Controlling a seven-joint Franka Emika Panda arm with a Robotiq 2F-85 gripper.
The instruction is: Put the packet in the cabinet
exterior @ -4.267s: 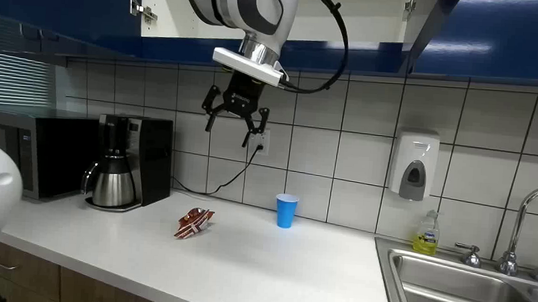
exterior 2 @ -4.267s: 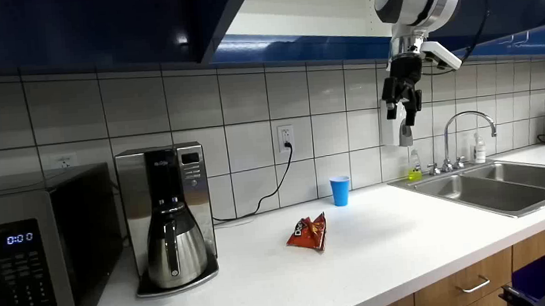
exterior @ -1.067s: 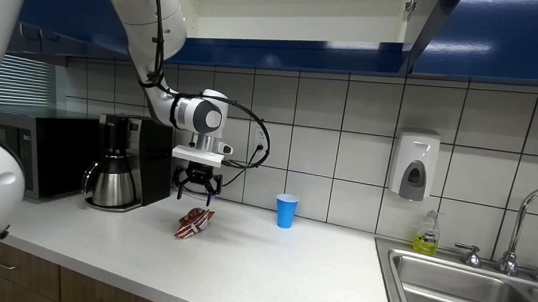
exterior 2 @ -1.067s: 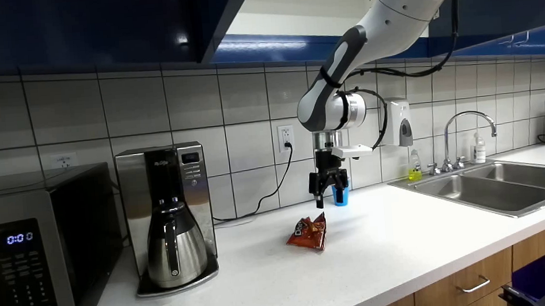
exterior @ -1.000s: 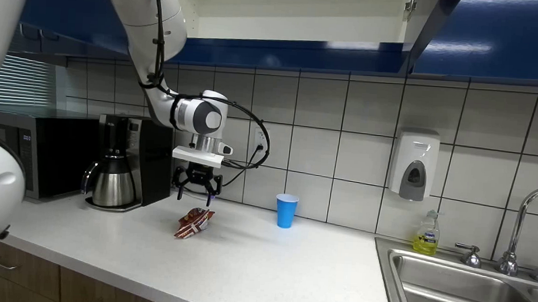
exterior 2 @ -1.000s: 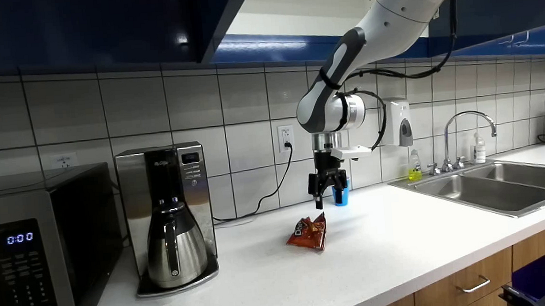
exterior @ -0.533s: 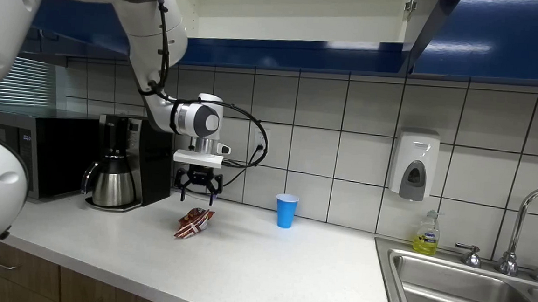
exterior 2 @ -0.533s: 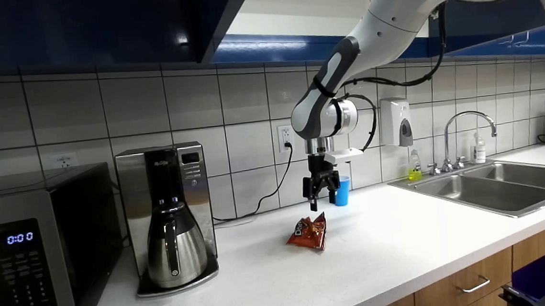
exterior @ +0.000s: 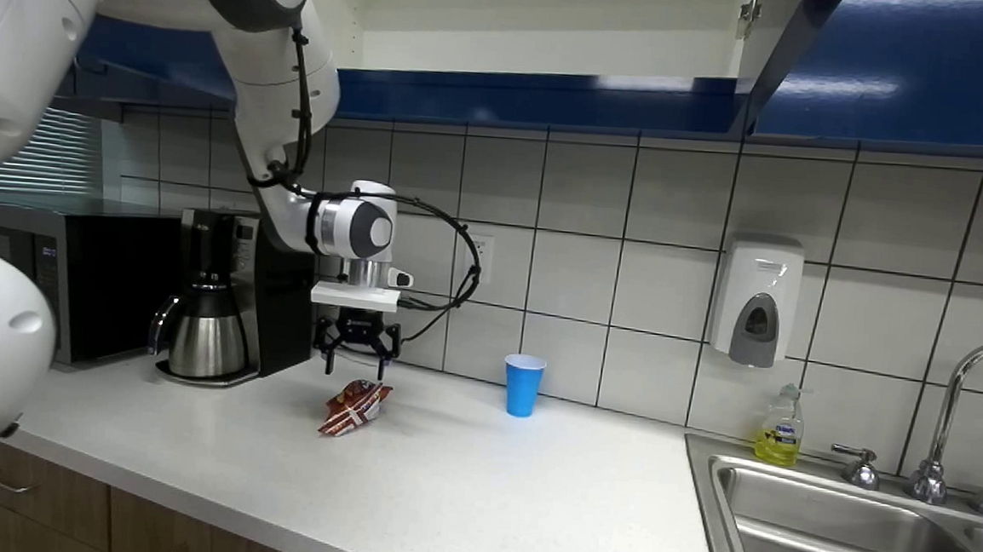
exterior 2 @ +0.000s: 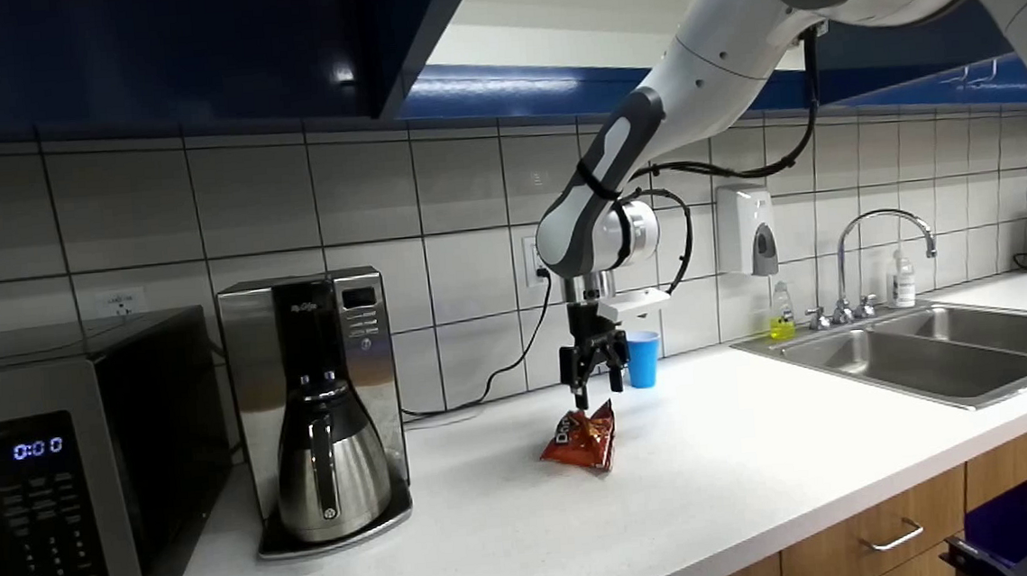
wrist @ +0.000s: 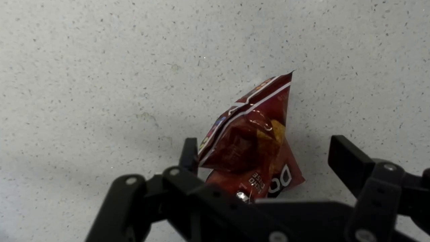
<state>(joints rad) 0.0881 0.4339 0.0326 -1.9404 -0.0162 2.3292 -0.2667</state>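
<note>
1. Wrist view: the gripper (wrist: 266, 154) is spread wide, its fingers (wrist: 349, 164) to either side of the packet (wrist: 248, 141) and pinching nothing; one overlaps the packet's edge from here, though whether they touch I cannot tell.
2. Going by the blue cup (exterior: 523, 386), the packet lies on the counter (exterior: 487, 489) near it, on the side toward the coffee maker (exterior: 277, 297). Both exterior views put the gripper just above the packet, at that same side of the cup.
3. Well above the cup, the cabinet (exterior: 548, 49) has its white inside on view, so I judge it ready to receive the packet.
4. Done, by my reckoning: most of the approach, since the gripper looks about lined up over the packet.
5. Left: settle lower, pinch the packet, lift it off the counter, carry it up beyond the cup's height into the cabinet, and let go.
</note>
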